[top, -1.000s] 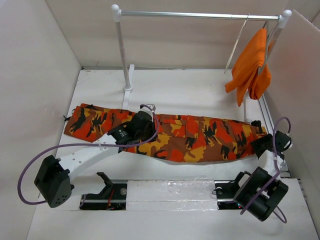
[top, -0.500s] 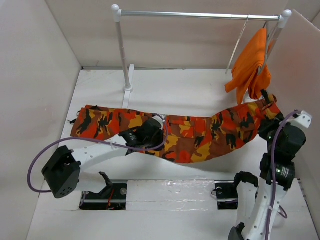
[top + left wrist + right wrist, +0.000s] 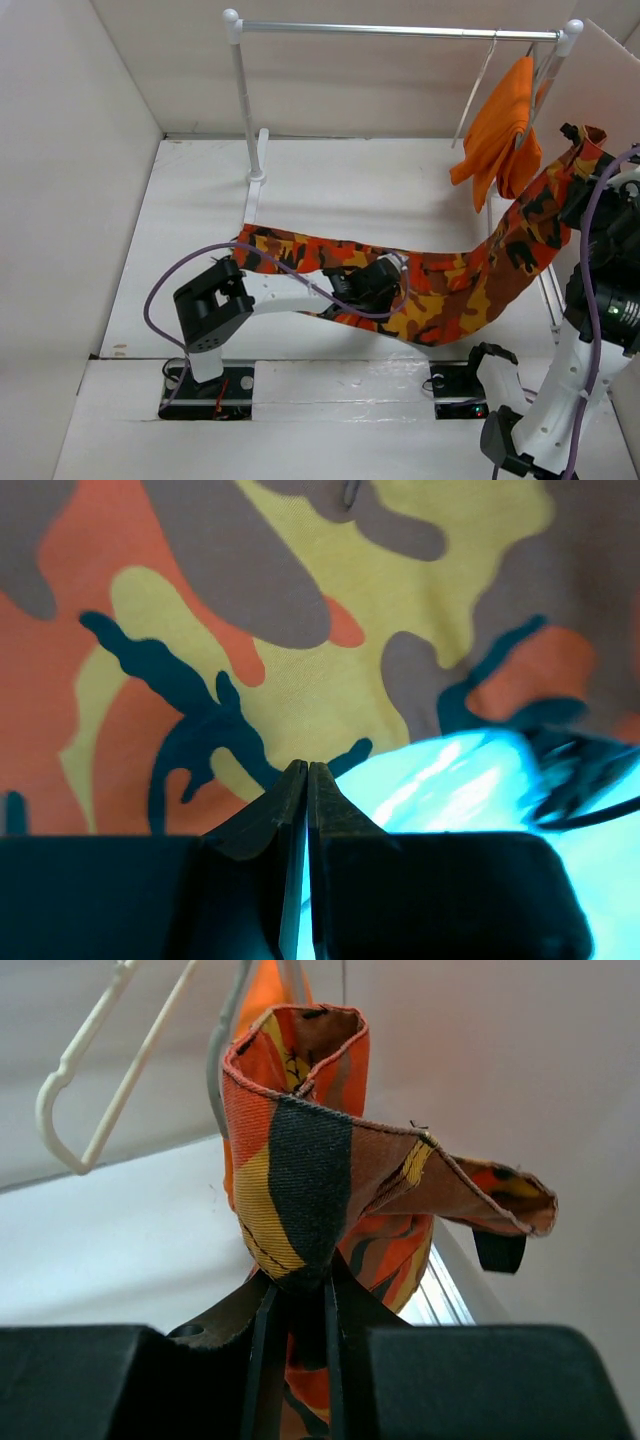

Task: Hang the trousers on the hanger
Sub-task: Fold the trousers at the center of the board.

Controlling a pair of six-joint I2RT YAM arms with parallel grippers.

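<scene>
Orange-and-brown camouflage cloth fills the left wrist view. The left pincer [image 3: 305,775] has its tips pressed together, low over the middle of the trousers [image 3: 450,290]. That stretch of cloth sags onto the white tabletop [image 3: 350,180]. I cannot tell whether a fold is nipped between the tips.

Further right and higher, the right pincer [image 3: 300,1285] is clamped on one end of the trousers, with the hem curling open above its fingers. From the tabletop the cloth climbs in a slant to that grip.

Beyond it, the cream hanger [image 3: 45,1110] hangs from the silver rail [image 3: 400,30], up and to the left of the raised end in the right wrist view. A plain orange garment [image 3: 505,120] hangs on the same rail, very near the lifted cloth.

My reading is that the step in hand is carrying the raised end to the hanger and passing it over the lower bar.

- Keep the right grip firm and approach from the hanger's open side.
- Stay off the orange garment, which could snag or set the hanger swinging.
- Let the left arm follow and give slack, since a taut span would drag the hanger sideways.
- Go slowly, because the hanger is light and free to twist.
</scene>
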